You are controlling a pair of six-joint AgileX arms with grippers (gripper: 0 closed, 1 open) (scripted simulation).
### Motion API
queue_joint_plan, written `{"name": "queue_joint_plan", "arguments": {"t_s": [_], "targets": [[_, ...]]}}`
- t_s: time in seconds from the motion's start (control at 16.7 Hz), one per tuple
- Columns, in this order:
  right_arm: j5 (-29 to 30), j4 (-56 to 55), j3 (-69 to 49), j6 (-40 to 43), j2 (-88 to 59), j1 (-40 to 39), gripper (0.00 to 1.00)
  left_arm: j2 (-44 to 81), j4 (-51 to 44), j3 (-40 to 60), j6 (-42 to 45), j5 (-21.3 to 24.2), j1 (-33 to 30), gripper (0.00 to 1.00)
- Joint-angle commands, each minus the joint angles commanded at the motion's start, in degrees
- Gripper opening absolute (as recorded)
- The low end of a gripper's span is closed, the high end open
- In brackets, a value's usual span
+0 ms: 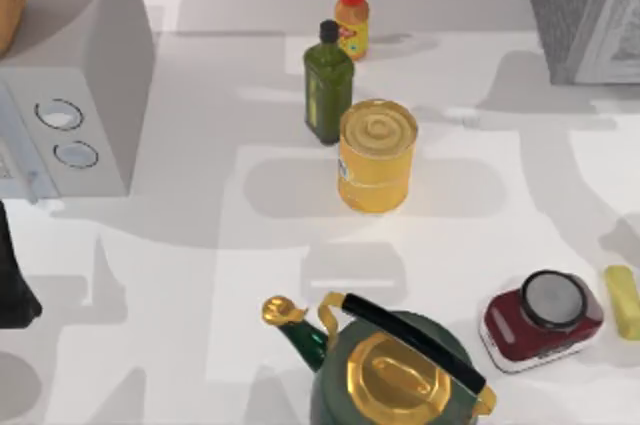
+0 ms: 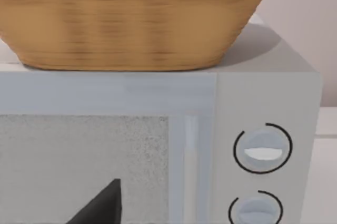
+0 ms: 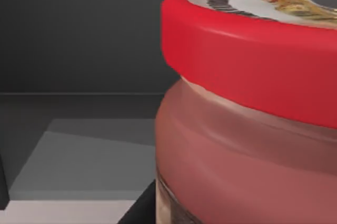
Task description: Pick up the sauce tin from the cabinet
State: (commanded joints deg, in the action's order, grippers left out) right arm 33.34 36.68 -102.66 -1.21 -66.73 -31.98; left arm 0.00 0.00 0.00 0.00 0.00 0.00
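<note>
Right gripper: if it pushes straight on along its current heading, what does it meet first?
Most likely the dark grey enclosure that is probably the cabinet, behind the small red-rimmed sauce tin with reddish label, which looms in the right wrist view, held in the gripper. How much gap remains is unclear.

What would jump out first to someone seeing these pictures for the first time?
In the right wrist view, the sauce tin with its red rim looms close, held in the gripper in front of the dark cabinet. From above, the big yellow can stands mid-table, with a green and gold kettle at the near edge.
</note>
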Motion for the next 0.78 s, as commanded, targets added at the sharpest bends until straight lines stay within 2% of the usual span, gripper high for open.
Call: {"name": "queue_joint_plan", "arguments": {"t_s": [0.36, 0.78], "targets": [[-7.45, -8.27, 23.1, 0.31, 15.0, 7.23, 0.0, 0.0, 0.0, 0.0, 0.0, 0.0, 0.0, 1.0], [-18.6, -20.47, 57.26, 0.66, 37.25, 17.83, 0.0, 0.0, 0.0, 0.0, 0.0, 0.0, 0.0, 1.0]]}}
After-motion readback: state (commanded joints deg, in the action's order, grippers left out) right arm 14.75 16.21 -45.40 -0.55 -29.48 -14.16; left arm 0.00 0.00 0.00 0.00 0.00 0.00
